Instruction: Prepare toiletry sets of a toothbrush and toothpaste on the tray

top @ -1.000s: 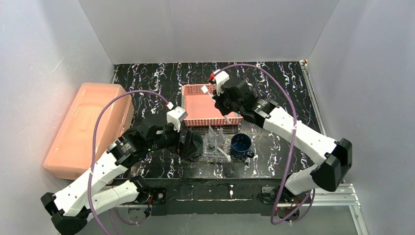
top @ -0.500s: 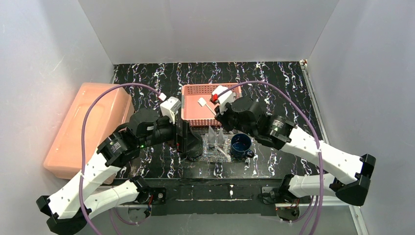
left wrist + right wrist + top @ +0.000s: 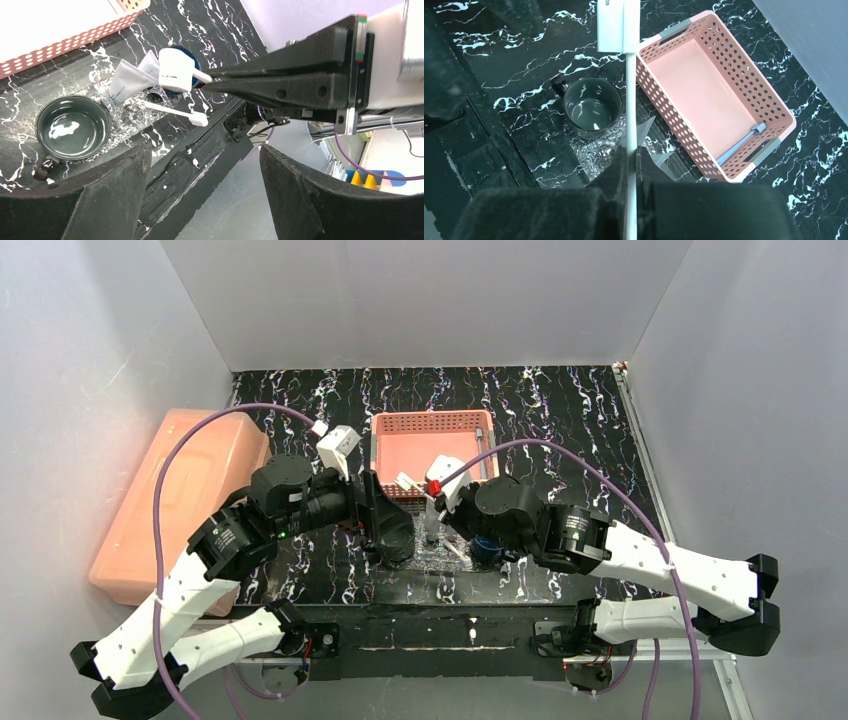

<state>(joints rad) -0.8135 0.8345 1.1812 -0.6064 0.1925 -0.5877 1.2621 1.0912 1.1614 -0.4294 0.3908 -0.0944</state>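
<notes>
Held: toothbrush [image 3: 630, 95] clamped in right claw [image 3: 630, 156], frame centre.
It hangs above the tray [image 3: 591, 152], right of the cup [image 3: 591, 107]; left claw [image 3: 205, 152] spread wide, empty.

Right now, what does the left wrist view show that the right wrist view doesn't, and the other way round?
Only the left wrist view shows a second white toothbrush lying on the tray, and the right gripper from the side, shut on the held toothbrush. Only the right wrist view shows the slim blue brush that lies inside the pink basket. Both show the dark mug, the toothpaste tubes and the held toothbrush.
</notes>
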